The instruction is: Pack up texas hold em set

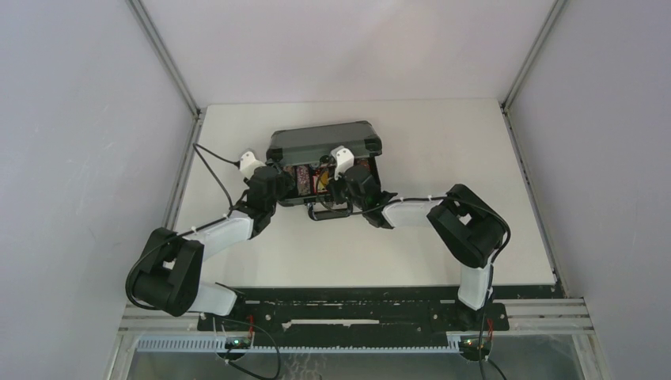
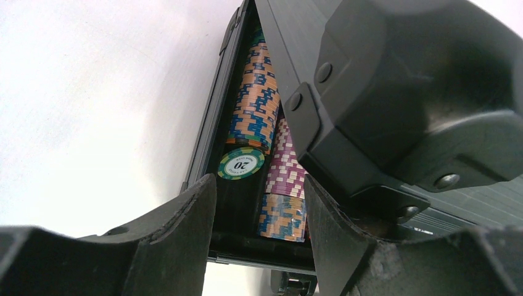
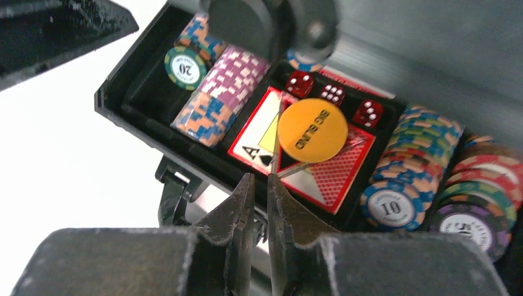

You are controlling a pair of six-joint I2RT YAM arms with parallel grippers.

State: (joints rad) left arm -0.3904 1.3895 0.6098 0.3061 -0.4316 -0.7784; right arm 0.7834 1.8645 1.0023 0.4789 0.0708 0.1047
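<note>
The dark-grey briefcase (image 1: 324,146) sits at the back middle of the table, its lid (image 2: 395,92) hanging half-closed over the base. Inside are rows of multicoloured poker chips (image 3: 419,154), a red card box (image 3: 321,166) with a yellow "BIG BLIND" button (image 3: 312,131) on it, and three red dice (image 3: 333,94). My left gripper (image 2: 259,203) is open at the case's left end, its fingers either side of a chip row (image 2: 256,111), the lid corner by the right finger. My right gripper (image 3: 260,182) is shut and empty just above the front wall, near the handle (image 1: 328,212).
The case stands on a white table (image 1: 443,237) between grey side walls. A green "20" chip (image 2: 241,163) lies flat at the end of the left chip row. A black cable (image 1: 210,170) runs along the table's left side to my left arm.
</note>
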